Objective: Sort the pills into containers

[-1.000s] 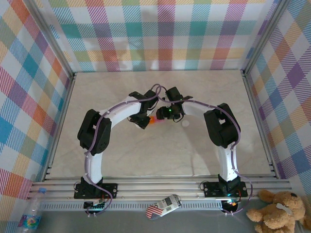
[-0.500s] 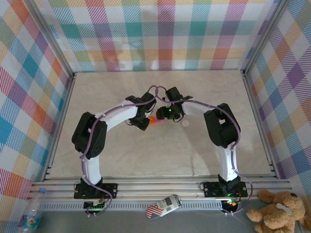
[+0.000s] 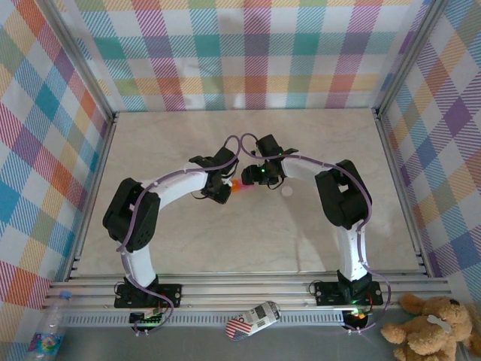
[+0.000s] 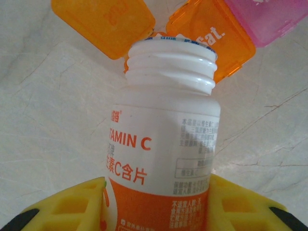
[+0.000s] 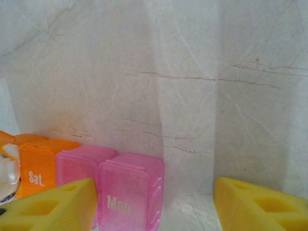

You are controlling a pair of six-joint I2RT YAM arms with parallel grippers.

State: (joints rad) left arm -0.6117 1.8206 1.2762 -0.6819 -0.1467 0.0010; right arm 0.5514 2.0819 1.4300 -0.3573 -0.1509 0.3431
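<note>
My left gripper (image 4: 156, 192) is shut on a white and orange vitamin C bottle (image 4: 163, 144) with its cap off. The bottle's open mouth points at the containers, right over the open orange box next to the "Sat." box (image 4: 211, 33). A pink box (image 4: 269, 19) joins it on the right. In the right wrist view the strip runs from the orange box (image 5: 36, 168) to a pink "Mon" box (image 5: 130, 192). My right gripper (image 5: 154, 192) is open, its left finger beside that pink box. Both grippers meet at the containers (image 3: 239, 186) mid-table. The pills are hidden.
A small white cap (image 3: 286, 191) lies on the marble table just right of the right gripper. Checked walls and aluminium rails (image 3: 98, 180) fence the table. Wide bare marble (image 3: 248, 233) lies in front of the grippers.
The left arm's elbow has swung out to the left and lower, while its gripper stays with the bottle at the containers. The right arm has not moved.
</note>
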